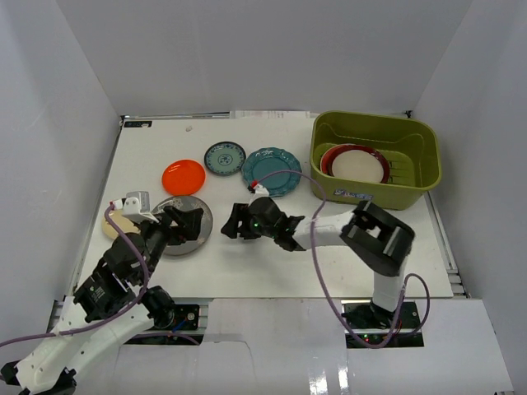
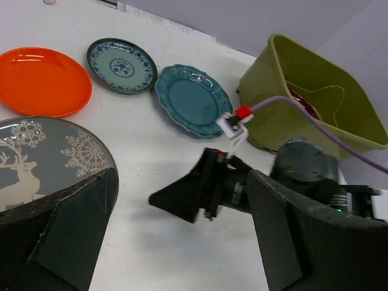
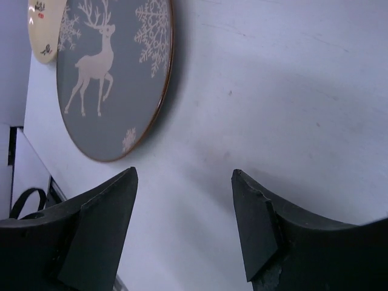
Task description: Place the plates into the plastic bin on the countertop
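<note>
The olive-green plastic bin (image 1: 416, 185) stands at the back right and holds a dark-red-rimmed cream plate (image 1: 359, 167). On the countertop (image 1: 329, 263) lie a teal scalloped plate (image 1: 271, 171), a small teal-white patterned plate (image 1: 225, 157), an orange plate (image 1: 183, 177), a grey reindeer plate (image 1: 198, 210) and a beige plate (image 1: 112, 224). My left gripper (image 1: 186, 225) is open over the grey plate's (image 2: 42, 157) right edge. My right gripper (image 1: 231, 224) is open and empty, low over bare countertop just right of the grey plate (image 3: 109, 79).
The two grippers face each other closely; the right gripper (image 2: 176, 203) shows in the left wrist view. A purple cable (image 1: 309, 185) loops over the teal plate's side toward the bin. Pale walls enclose the countertop on three sides.
</note>
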Motion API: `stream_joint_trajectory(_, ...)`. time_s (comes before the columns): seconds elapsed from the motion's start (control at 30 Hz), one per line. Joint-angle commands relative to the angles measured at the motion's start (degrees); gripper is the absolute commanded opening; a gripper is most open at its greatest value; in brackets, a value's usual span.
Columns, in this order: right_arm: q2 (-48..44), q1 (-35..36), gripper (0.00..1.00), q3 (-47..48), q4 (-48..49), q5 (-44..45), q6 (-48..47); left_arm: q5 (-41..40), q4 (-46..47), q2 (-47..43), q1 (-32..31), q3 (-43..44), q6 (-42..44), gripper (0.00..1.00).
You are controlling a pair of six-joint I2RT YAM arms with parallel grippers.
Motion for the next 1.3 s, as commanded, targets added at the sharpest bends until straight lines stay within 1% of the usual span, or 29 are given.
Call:
stream_joint_trajectory(0.0, 8.61, 0.45, 0.69, 6.99, 15.02, 0.17, 9.91, -0.59, -0.07, 1.03, 0.54, 0.33, -0.24, 0.98)
stream_joint_trajectory(0.07, 15.36, 1.15, 0.67, 11.37, 17.04, -1.06, 12.90, -0.41, 0.02, 1.56, 0.71, 0.42, -0.33, 0.98)
stream_joint_trajectory(0.17, 22.40, 1.77, 0.63, 15.87, 17.50, -1.33, 17.12, -0.24, 0.02, 2.52, 0.89, 0.51, -0.15, 0.98)
stream_joint_trajectory(0.2, 23.74, 1.86, 0.61, 17.88, 18.19, -1.42, 19.30, -0.32, 0.02, 2.70, 0.89, 0.60, -0.15, 0.98)
stream_joint_trajectory(0.23, 26.01, 1.86, 0.60, 18.60, 18.46, -0.63, 20.28, -0.24, 0.11, 2.87, 0.98, 0.51, -0.15, 0.98)
stream_joint_trajectory(0.33, 28.40, 2.03, 0.51, 19.58, 19.42, 1.74, 24.33, -0.41, 0.11, 3.14, 1.33, 0.42, -0.15, 0.98)
stream_joint_trajectory(0.37, 29.19, 1.95, 0.40, 19.40, 19.86, 2.10, 25.03, -0.41, 0.11, 3.23, 1.33, 0.51, -0.07, 0.98)
stream_joint_trajectory(0.43, 29.03, 1.86, 0.25, 16.95, 21.79, 3.23, 26.52, -0.85, 0.11, 3.40, 1.42, 0.51, -0.07, 0.98)
stream_joint_trajectory(0.47, 27.63, 1.86, 0.14, 15.46, 22.50, 3.85, 26.88, -1.03, 0.11, 3.40, 1.42, 0.51, -0.07, 0.98)
stream_joint_trajectory(0.5, 26.66, 1.86, 0.10, 11.96, 23.37, 4.47, 27.06, -1.20, 0.11, 3.49, 1.42, 0.42, 0.02, 0.98)
stream_joint_trajectory(0.53, 23.78, 1.86, 0.08, 9.75, 25.30, 4.73, 26.71, -1.20, 0.11, 3.58, 1.50, 0.51, -0.07, 0.98)
stream_joint_trajectory(0.6, 19.73, 1.86, 0.08, 5.18, 27.24, 5.44, 25.05, -1.12, 0.20, 3.93, 1.77, 0.51, 0.02, 0.98)
stream_joint_trajectory(0.63, 14.83, 1.86, 0.08, 0.46, 28.64, 5.27, 23.04, -1.20, 0.20, 4.11, 1.86, 0.60, 0.11, 0.98)
stream_joint_trajectory(0.7, 9.19, 1.77, 0.08, -4.40, 30.32, 3.96, 20.75, -1.03, 0.20, 4.19, 2.29, 0.69, 0.11, 0.98)
stream_joint_trajectory(0.73, 2.72, 1.68, 0.08, -8.34, 30.76, 3.60, 18.12, -0.85, 0.28, 4.11, 2.38, 0.60, 0.11, 0.98)
stream_joint_trajectory(0.77, -0.91, 1.51, 0.08, -9.68, 30.07, 3.25, 16.53, -0.76, 0.28, 4.02, 2.56, 0.60, 0.02, 0.98)
stream_joint_trajectory(0.8, -4.43, 1.33, 0.08, -10.65, 28.24, 3.16, 14.69, -0.76, 0.28, 3.85, 2.73, 0.60, -0.07, 0.98)
stream_joint_trajectory(0.83, -12.12, 0.81, 0.08, -11.09, 21.87, 3.76, 12.58, -0.59, 0.28, 3.67, 2.73, 0.51, -0.33, 0.98)
stream_joint_trajectory(0.9, -19.81, -0.25, 0.08, -10.49, 14.72, 6.13, 5.90, -0.15, 0.37, 2.97, 2.82, 0.33, -0.68, 0.98)
stream_joint_trajectory(0.93, -27.07, -1.03, 0.08, -9.96, 11.20, 7.10, 3.53, 0.11, 0.46, 2.79, 2.91, 0.16, -1.20, 0.98)
stream_joint_trajectory(0.97, -30.53, -3.39, 0.08, -8.30, 4.03, 7.89, 1.59, 0.81, 0.55, 2.70, 2.91, 0.07, -1.56, 0.98)
stream_joint_trajectory(1.0, -33.35, -5.15, 0.08, -7.42, 1.09, 7.64, -1.47, 1.25, 0.64, 3.05, 2.91, -0.10, -1.91, 0.98)
stream_joint_trajectory(1.03, -38.51, -10.13, 0.08, -6.45, -1.90, 6.94, -2.72, 1.87, 0.72, 3.40, 3.00, -0.19, -2.26, 0.98)
stream_joint_trajectory(1.07, -41.00, -13.40, 0.08, -5.40, -4.71, 6.15, -3.43, 3.27, 0.81, 3.93, 3.00, -0.19, -2.87, 0.98)
stream_joint_trajectory(1.1, -42.85, -16.65, 0.08, -3.65, -8.74, 3.01, -4.83, 3.89, 1.25, 5.15, 3.00, -0.11, -3.05, 0.98)
stream_joint_trajectory(1.13, -45.83, -24.17, 0.08, -2.41, -10.70, 0.80, -5.28, 4.59, 1.51, 5.86, 3.00, -0.02, -3.32, 0.98)
stream_joint_trajectory(1.2, -47.44, -31.50, 0.08, 1.97, -15.43, -3.59, -6.59, 6.87, 2.82, 7.26, 3.00, -0.10, -4.37, 0.98)
stream_joint_trajectory(1.23, -47.53, -39.02, 0.08, 3.56, -17.03, -4.83, -8.17, 8.01, 3.70, 8.84, 3.00, -0.71, -4.81, 0.98)
stream_joint_trajectory(1.27, -46.92, -43.19, 0.08, 6.36, -18.44, -9.72, -8.71, 10.64, 5.63, 9.81, 3.00, -1.16, -5.68, 0.98)
